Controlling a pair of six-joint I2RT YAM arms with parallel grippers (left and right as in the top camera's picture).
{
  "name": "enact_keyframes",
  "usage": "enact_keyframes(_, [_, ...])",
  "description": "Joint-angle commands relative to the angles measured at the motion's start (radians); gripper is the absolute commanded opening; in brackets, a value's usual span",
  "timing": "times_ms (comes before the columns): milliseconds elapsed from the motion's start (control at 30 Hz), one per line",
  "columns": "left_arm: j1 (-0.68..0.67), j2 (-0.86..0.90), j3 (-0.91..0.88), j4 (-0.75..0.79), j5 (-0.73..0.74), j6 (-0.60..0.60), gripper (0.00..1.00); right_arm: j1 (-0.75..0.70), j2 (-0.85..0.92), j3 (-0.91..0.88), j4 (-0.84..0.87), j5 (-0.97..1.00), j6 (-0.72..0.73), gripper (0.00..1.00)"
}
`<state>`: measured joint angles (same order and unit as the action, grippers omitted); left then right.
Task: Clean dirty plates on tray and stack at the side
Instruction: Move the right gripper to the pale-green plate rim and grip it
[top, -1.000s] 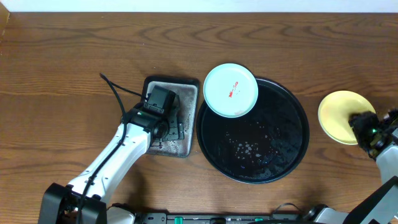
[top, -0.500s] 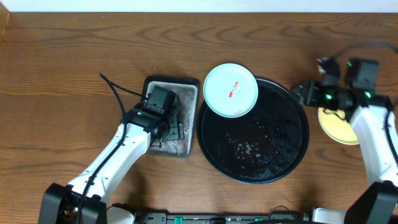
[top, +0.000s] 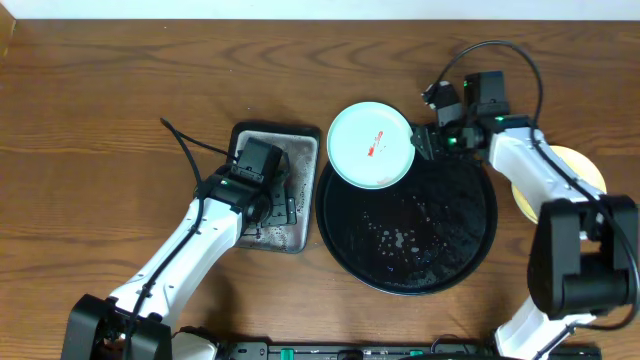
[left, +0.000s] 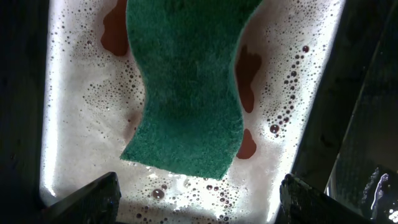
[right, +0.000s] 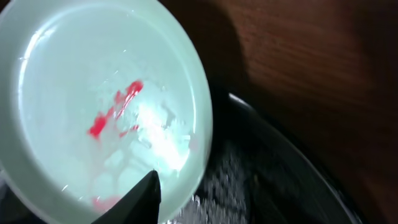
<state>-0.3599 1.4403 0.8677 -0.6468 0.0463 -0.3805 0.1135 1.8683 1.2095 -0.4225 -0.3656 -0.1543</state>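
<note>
Wooden table: my left gripper gapes wide over the green sponge in the soapy grey tray. The smeared mint plate perches on the far-left rim of the black tray. My right gripper is beside it, and its jaws are partly open. A nudge could tip it.

A green sponge lies in foamy water just ahead of the left pincer. The grey tray holding both sits directly beneath it, on a wooden table.

A lab bench — robot arms at a wooden table.
</note>
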Motion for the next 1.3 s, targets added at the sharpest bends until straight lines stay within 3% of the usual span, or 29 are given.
enact_keyframes(0, [0.005, 0.010, 0.020, 0.000, -0.008, 0.002, 0.83, 0.008, 0.045, 0.004, 0.049, 0.010, 0.074, 0.41])
enact_keyframes(267, [0.005, 0.010, 0.020, 0.000, -0.008, 0.002, 0.83, 0.010, 0.109, 0.004, 0.075, 0.010, 0.109, 0.40])
enact_keyframes(467, [0.005, 0.010, 0.020, 0.000, -0.008, 0.002, 0.83, 0.021, 0.114, 0.004, 0.076, 0.005, 0.110, 0.23])
enact_keyframes(733, [0.005, 0.010, 0.020, 0.000, -0.008, 0.002, 0.83, 0.026, 0.114, -0.009, 0.039, 0.006, 0.116, 0.25])
enact_keyframes(1033, [0.005, 0.010, 0.020, 0.000, -0.008, 0.002, 0.83, 0.026, 0.114, -0.023, 0.042, -0.020, 0.116, 0.01])
enact_keyframes(1200, [0.005, 0.010, 0.020, 0.000, -0.008, 0.002, 0.84, 0.016, 0.060, -0.021, -0.060, -0.020, 0.116, 0.01])
enact_keyframes(1267, [0.005, 0.010, 0.020, 0.013, -0.009, 0.003, 0.91, 0.004, -0.008, -0.021, -0.166, -0.020, 0.116, 0.01])
